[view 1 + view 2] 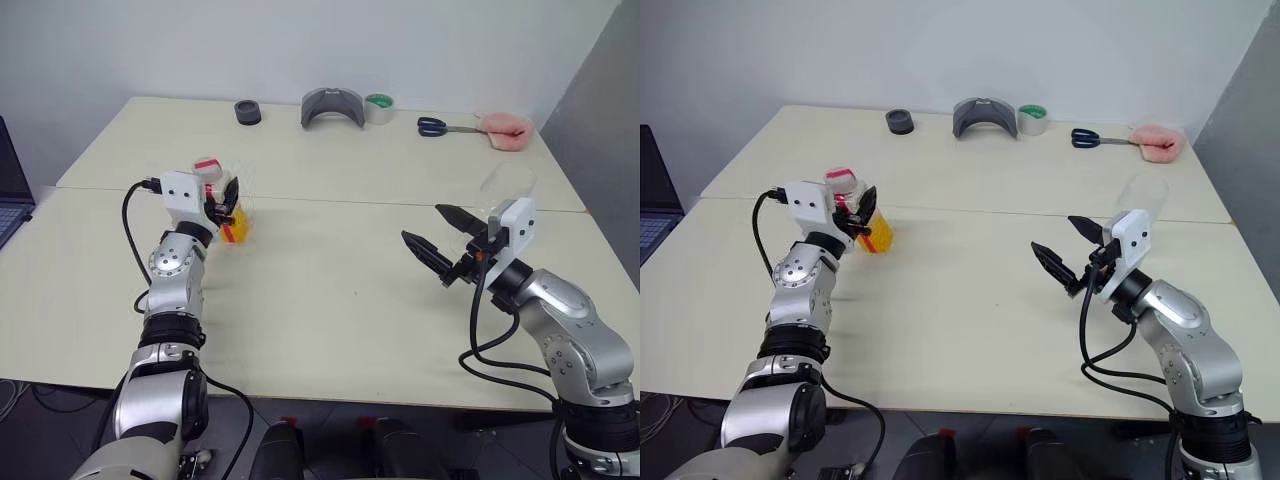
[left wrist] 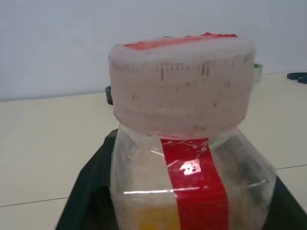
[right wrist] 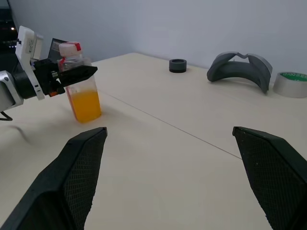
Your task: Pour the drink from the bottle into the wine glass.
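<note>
My right fingers hang spread and empty above the surface, with the wine glass just behind them. My left fingers are clenched around the upper body of the bottle (drink fills its lower half, cap on). Well beyond, scissors and tape lie at the far edge.

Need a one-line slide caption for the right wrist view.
Left pincer shut on the capped bottle of orange drink; right pincer open, nothing between its fingers.
</note>
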Robot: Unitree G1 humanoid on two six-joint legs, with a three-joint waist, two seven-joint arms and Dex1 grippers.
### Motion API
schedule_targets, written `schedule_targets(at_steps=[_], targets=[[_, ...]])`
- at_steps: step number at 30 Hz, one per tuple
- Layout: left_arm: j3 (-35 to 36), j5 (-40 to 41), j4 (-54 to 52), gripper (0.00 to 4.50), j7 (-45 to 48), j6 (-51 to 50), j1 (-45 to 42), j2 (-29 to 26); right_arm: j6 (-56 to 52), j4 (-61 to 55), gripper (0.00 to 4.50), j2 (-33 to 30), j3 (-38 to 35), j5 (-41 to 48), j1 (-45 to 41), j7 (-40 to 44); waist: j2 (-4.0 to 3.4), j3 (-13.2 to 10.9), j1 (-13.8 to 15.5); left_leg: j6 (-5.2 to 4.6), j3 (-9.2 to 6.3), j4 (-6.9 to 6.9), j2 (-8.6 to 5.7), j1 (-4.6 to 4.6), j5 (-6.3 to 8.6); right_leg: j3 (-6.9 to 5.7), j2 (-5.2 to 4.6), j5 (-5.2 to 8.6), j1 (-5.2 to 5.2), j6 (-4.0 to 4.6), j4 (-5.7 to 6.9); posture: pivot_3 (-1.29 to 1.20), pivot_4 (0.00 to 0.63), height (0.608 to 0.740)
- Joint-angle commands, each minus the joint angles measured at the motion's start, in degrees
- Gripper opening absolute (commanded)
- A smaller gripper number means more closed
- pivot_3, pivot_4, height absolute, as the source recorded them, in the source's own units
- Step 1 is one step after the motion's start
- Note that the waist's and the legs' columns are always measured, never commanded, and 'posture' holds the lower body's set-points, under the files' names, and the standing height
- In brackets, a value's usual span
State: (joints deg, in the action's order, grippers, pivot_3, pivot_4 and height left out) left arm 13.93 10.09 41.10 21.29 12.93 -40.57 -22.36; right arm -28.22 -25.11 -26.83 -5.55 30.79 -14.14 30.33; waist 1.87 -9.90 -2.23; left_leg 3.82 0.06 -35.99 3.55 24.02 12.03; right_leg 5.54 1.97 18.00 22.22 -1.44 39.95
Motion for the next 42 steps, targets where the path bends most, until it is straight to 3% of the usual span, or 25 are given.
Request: schedule_targets(at_steps=[1, 11, 23, 30, 42], targets=[[0.41, 0.57, -2.73, 1.82, -0.07, 0.68, 0.00, -0.48, 0.11, -2.31, 4.50, -0.60, -1.63, 1.05, -0.79, 0.06, 0.00, 0.00, 0.00, 0.00, 0.00, 0.00, 0.00, 0.00, 0.00, 0.00, 0.00, 0.00, 0.00, 0.00, 0.00, 0.00, 0.150, 0.740], [-1.47, 0.39, -5.16, 1.81, 1.23, -2.75, -0.56, -0.04, -0.16, -0.76, 4.50, -0.84, -0.88, 0.24, -2.85, 0.11, 0.00, 0.00, 0.01, 0.00, 0.00, -0.01, 0.00, 0.00, 0.00, 0.00, 0.00, 0.00, 0.00, 0.00, 0.01, 0.00, 0.150, 0.740], [-14.89, 3.97, -27.41, 1.81, 17.27, -19.01, 0.01, 4.51, -8.05, 2.60, 4.50, 6.73, 5.11, 2.34, -21.42, -3.35, -0.01, -0.01, 0.24, 0.01, -0.06, -0.04, 0.02, 0.15, -0.01, -0.02, 0.04, -0.01, 0.11, 0.02, 0.02, 0.00, 0.150, 0.740], [-17.85, 6.26, -34.16, 1.81, 22.85, -26.04, 0.50, 4.13, -9.50, 2.59, 4.50, 8.98, 7.52, 3.35, -23.23, -2.05, -0.01, -0.02, 0.31, 0.00, -0.09, -0.07, 0.01, 0.19, 0.00, 0.00, 0.04, 0.00, 0.11, 0.02, 0.01, 0.00, 0.150, 0.740], [-17.99, 8.27, -35.83, 1.80, 24.72, -28.82, -0.41, 5.41, -11.11, 2.97, 4.50, 11.57, 7.63, 2.34, -24.31, -4.01, -0.02, -0.02, 0.31, 0.00, -0.12, -0.08, 0.01, 0.21, 0.00, -0.02, 0.04, 0.00, 0.12, 0.02, 0.01, 0.00, 0.150, 0.740]])
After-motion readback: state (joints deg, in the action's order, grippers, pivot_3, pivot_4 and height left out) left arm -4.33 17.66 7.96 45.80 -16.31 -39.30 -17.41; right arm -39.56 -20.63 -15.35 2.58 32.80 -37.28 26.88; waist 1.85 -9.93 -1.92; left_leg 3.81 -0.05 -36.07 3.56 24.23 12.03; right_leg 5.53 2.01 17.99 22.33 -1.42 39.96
